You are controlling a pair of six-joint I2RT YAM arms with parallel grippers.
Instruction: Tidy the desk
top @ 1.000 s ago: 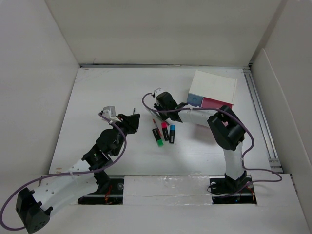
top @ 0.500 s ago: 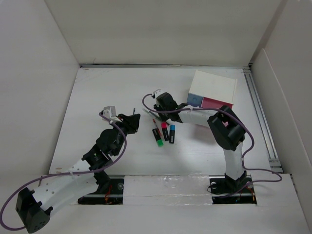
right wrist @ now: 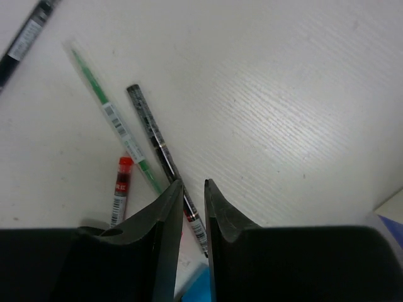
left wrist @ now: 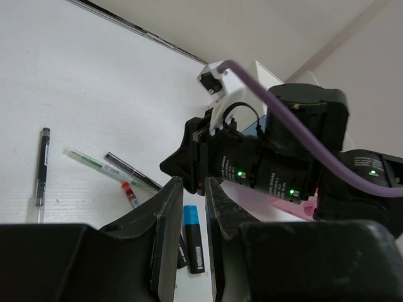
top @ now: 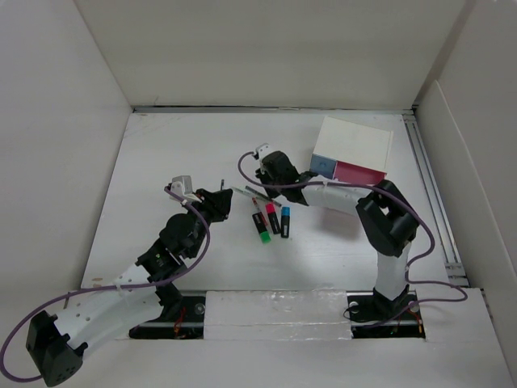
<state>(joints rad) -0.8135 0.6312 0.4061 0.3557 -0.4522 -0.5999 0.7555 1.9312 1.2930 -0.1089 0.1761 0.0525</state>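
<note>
Here we see the right tool (right wrist: 189,185) low over the desk (top: 178,145), just left of the white drawer box (top: 355,145). Its fingers stand a narrow slit apart and clamp nothing. A dark pen (right wrist: 151,129) lying on the desk runs slantwise under the slit, and we cannot tell whether the tips touch it. A clear green pen (right wrist: 107,110) lies just beside the dark one, on the side away from the box, and a short red-capped tube (right wrist: 118,189) lies near the green pen's end. The left tool (left wrist: 192,185) sits farther left of the box, beyond the pens, its fingers likewise a thin gap apart with nothing between them. The desk spreads wide and white beneath the box, the pens and both tools.
</note>
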